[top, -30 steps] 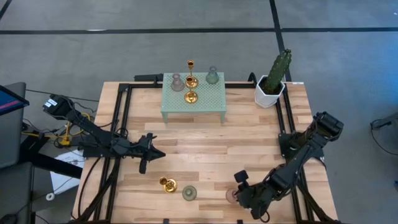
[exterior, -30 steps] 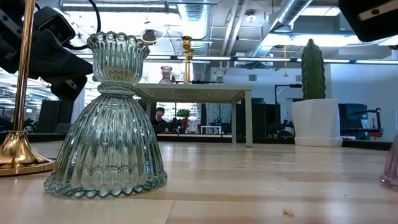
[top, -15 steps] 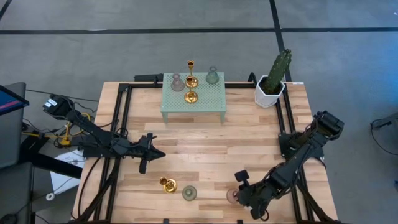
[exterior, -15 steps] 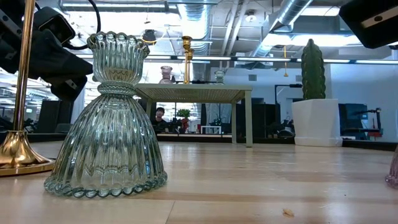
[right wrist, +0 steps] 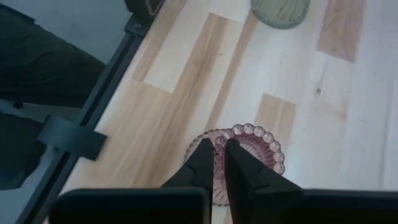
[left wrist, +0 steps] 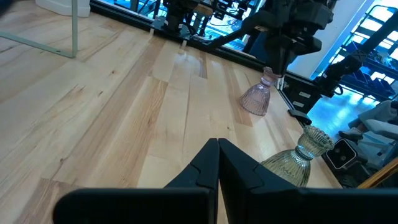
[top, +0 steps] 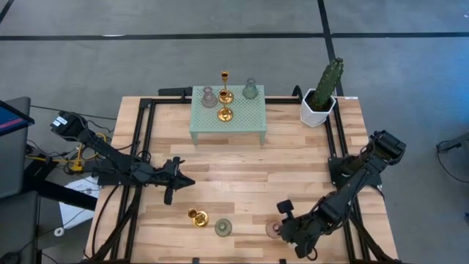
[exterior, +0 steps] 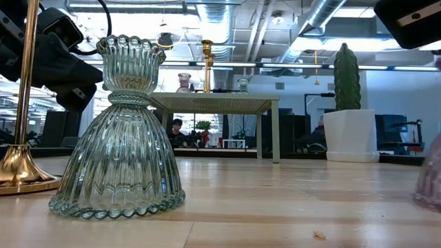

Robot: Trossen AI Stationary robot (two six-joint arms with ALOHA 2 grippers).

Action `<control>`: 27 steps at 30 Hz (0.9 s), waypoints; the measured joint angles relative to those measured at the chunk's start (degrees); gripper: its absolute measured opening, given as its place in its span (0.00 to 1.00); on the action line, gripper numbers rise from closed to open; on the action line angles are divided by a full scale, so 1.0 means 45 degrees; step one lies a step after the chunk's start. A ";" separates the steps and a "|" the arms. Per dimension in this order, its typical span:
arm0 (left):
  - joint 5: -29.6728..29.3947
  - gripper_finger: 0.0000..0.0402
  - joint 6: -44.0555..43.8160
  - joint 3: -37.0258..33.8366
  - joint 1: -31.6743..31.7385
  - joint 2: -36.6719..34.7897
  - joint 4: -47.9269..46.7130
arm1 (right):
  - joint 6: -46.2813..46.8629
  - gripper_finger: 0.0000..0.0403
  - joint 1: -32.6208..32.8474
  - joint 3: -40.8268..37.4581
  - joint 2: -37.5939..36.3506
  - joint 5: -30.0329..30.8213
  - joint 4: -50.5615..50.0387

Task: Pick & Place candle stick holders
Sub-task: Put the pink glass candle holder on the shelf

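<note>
A pink glass candle stick holder (top: pixel 272 232) stands near the table's near edge, and my right gripper (top: pixel 281 224) is shut on it from above. It also shows in the left wrist view (left wrist: pixel 255 99) and at the low view's right edge (exterior: pixel 429 182). To its left, each on its base, stand a sage green glass holder (top: pixel 223 228) and a gold holder (top: pixel 198 217). Several more holders stand on the mint green stand (top: pixel 242 121) at the far side. My left gripper (top: pixel 189 181) hovers shut over the table's left middle, touching nothing. My right gripper pinches the pink holder's upper end (left wrist: pixel 268 74) between its two nearly closed fingers (right wrist: pixel 204 163). The fingers come slanting down from above on the table's right. They hide the exact spot in the right wrist view. The holder leans a little, its beaded base (right wrist: pixel 264 142) on the table.
A cactus in a white pot (top: pixel 321 95) stands at the far right corner. Black frame rails (top: pixel 143 139) run along the table's left and right sides. Bare wood (top: pixel 249 176) lies between the stand and the near row of holders.
My right gripper's fingers have shut on the pink holder's upper end. The holder has shifted a little and now leans, showing more at the low view's right edge. My left arm has kept still.
</note>
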 joint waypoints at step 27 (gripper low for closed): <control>0.0001 0.01 0.0000 0.0000 -0.0005 0.0000 -0.0005 | -0.0130 0.16 -0.1005 -0.0005 0.0000 -0.2139 -0.0213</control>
